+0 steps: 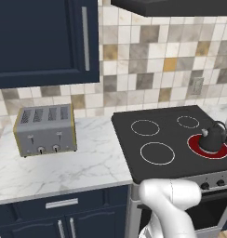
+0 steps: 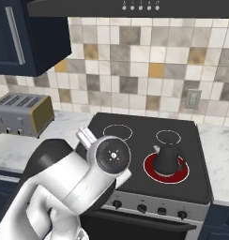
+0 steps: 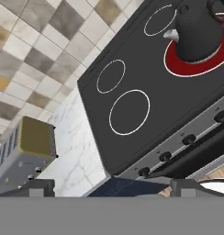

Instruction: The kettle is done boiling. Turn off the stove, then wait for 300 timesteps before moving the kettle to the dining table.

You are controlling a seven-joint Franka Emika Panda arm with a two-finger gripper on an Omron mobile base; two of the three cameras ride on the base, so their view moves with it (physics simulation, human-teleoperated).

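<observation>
Kettle (image 2: 166, 158): small, dark grey-black, rounded body, knob lid, short pale-tipped spout, thin arched black handle. Stands upright on the front right burner (image 2: 182, 174) of the stove (image 2: 135, 150); that burner glows red around its base. Seen also in the left base view (image 1: 213, 139) and, tilted by the camera, in the hand view (image 3: 196, 36).

Stove: flat black glass top, three other burners marked as thin white rings, unlit. Steel front below with a row of dark knobs (image 3: 165, 156).

Jaws (image 3: 112, 186): spread wide, nothing between them, the two dark tips low in the hand view; held off the stove's front left corner, well apart from the kettle.

Toaster (image 1: 45, 130): grey, four slots, yellow-olive side panels, on the marble desk (image 1: 87, 162) left of the stove.

Surroundings: navy cabinets (image 1: 41, 42) above and below, mixed beige and grey tile wall, wall socket (image 2: 192, 99) behind the stove, dark hood (image 2: 135, 7) overhead.
</observation>
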